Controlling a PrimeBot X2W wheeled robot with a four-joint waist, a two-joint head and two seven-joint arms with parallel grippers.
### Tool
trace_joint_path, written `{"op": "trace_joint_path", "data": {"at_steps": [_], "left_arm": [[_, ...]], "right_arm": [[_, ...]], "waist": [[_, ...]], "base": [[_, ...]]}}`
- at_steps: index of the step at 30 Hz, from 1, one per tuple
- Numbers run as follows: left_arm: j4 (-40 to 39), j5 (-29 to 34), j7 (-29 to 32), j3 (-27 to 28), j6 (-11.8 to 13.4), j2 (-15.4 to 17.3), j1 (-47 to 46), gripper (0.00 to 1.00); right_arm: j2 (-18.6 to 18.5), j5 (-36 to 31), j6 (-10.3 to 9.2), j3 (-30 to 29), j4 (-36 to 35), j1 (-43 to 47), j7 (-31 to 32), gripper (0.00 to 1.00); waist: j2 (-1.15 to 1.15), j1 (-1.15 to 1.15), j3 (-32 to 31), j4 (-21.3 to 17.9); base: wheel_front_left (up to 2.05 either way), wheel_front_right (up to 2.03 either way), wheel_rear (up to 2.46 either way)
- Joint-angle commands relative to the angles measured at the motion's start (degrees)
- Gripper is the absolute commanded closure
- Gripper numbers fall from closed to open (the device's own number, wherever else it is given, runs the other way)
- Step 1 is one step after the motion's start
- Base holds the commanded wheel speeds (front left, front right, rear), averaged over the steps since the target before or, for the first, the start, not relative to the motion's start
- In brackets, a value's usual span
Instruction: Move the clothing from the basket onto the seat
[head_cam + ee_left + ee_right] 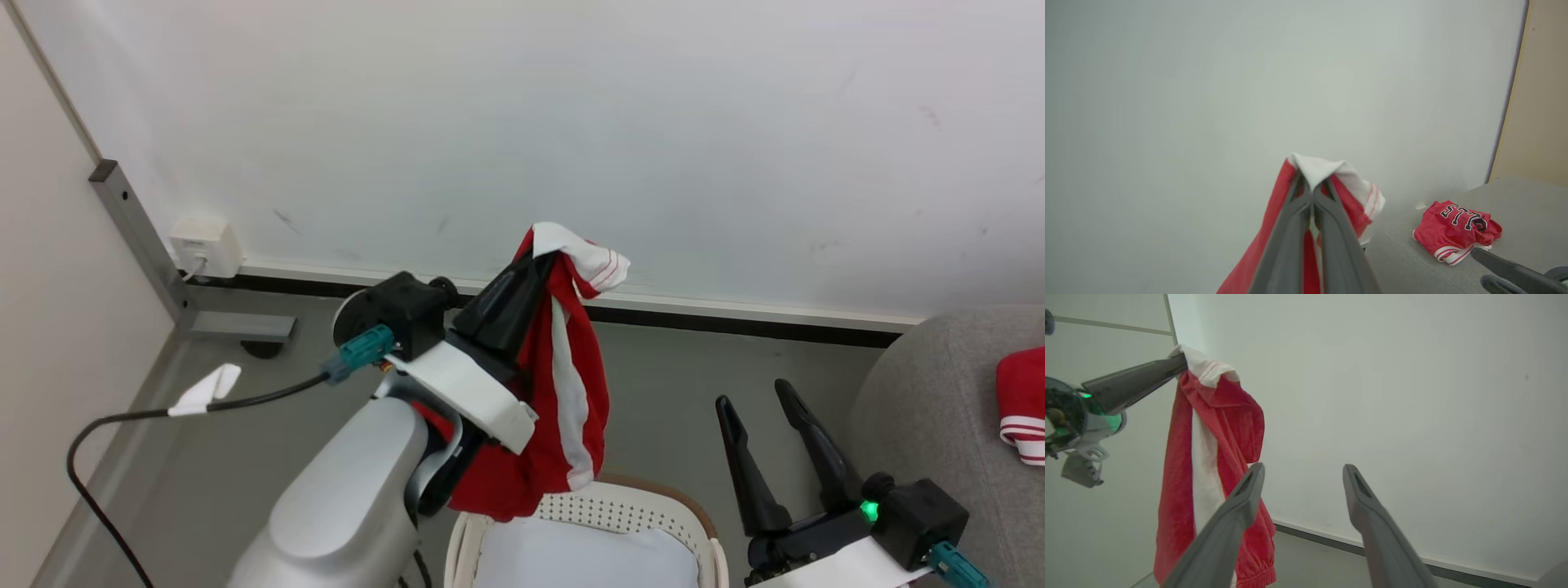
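Observation:
A red garment with a broad white stripe (571, 392) hangs in the air above the basket (604, 500), a cream perforated tub with a brown rim. My left gripper (535, 263) is shut on the garment's white band (1316, 168), and the cloth trails down past my left forearm. The hanging garment (1208, 457) also shows in the right wrist view, left of my right gripper (1303, 469). My right gripper (753, 397) stands open and holds nothing, low between the basket and the grey seat (922, 408). A red lettered jersey (1453, 228) lies crumpled on the seat (1527, 212).
A pale pad (588, 563) lines the basket's bottom. The white wall with a dark baseboard (735, 318) runs close behind. At the left are a grey metal post (139, 237), a wall socket box (204, 243) and a black cable (163, 412) over the grey floor.

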Motion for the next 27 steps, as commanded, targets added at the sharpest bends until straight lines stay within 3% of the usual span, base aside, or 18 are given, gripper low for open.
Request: {"op": "trace_joint_path", "data": {"at_steps": [1,12,19,27], "left_arm": [[-0.9,-0.7,0.0,0.4,0.1,0.2,-0.6,1.0],[-2.4,-1.3,0.0,0.6,0.1,-0.2,-1.1,1.0],[-2.2,-1.5,0.0,-0.1,0.1,-0.7,-2.0,1.0],[-2.0,-1.2,0.1,-1.2,0.1,-1.0,-3.0,1.0]], "right_arm": [[-0.2,0.2,-0.13,0.5,0.3,0.3,0.0,0.0],[-1.0,-1.0,-0.13,4.9,2.4,-1.4,0.0,0.0],[-2.6,-2.5,-0.13,11.4,5.4,-4.1,0.0,0.0],[-1.7,-3.0,-0.13,15.7,9.5,-8.3,0.0,0.0]], "waist": [[0.0,0.01,-0.2,0.3],[0.0,0.01,-0.3,1.0],[0.0,0.01,-0.4,1.6],[0.0,0.01,-0.5,2.4]], "base": [[0.0,0.0,0.0],[0.0,0.0,0.0],[0.0,0.0,0.0],[0.0,0.0,0.0]]}}
